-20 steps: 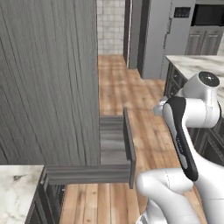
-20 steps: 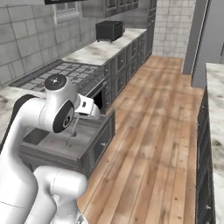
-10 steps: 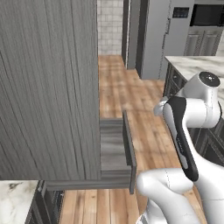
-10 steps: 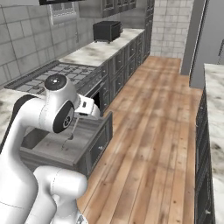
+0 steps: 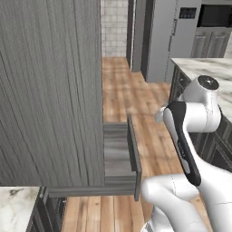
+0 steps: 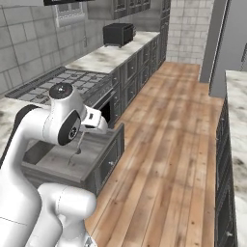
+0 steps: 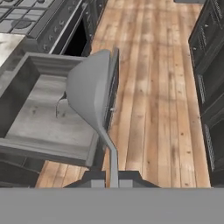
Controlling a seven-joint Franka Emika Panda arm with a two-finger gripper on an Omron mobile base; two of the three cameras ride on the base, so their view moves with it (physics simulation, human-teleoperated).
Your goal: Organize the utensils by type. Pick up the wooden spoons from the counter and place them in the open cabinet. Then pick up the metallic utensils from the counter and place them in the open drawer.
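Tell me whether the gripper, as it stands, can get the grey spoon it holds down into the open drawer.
Probably yes. The gripper is shut on the grey spoon and hangs above the open drawer, whose light grey floor lies open to it. Nothing stands between them; a thin utensil already lies inside.

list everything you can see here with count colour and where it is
metallic spoon: one, dull grey, held by its handle over the front edge of the open drawer
open drawer: one, dark grey with a lighter grey inside, pulled out below the counter
counter: white-beige marble, along the tiled wall
stove: one, dark grey, set in the counter
toaster: one, black, far end of the counter
floor: brown wood planks, down the aisle
end effector: one, dark tips, shut on the spoon's handle
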